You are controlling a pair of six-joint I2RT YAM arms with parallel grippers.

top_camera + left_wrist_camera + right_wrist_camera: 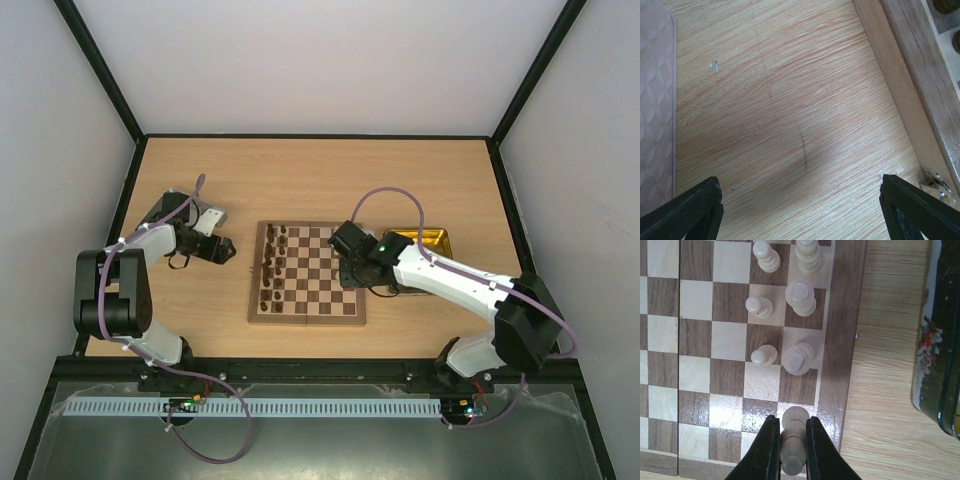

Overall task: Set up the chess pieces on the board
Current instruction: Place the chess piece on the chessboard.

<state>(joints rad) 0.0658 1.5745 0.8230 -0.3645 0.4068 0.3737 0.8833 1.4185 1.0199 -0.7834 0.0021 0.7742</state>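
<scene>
Cream wooden pieces (800, 297) stand in two files along the right edge of the board (840, 340). Dark brown pieces (272, 265) fill two files at its left edge. Board has dark and tan squares with a brown border and lies flat mid-counter.

Counter (300, 180): pale wood-grain surface, boxed in by white walls and a black frame. Gold tray (435, 240) sits just beside the board's right side.

Right arm reaches in over the right edge. Right tool (791, 418) is clamped on one cream piece (792, 445) about halfway along the right edge; contact with the board not discernible.

Left arm is folded back, left of the board. Left tool (800, 179) is spread wide with nothing between its fingers, over bare counter beside the border.
</scene>
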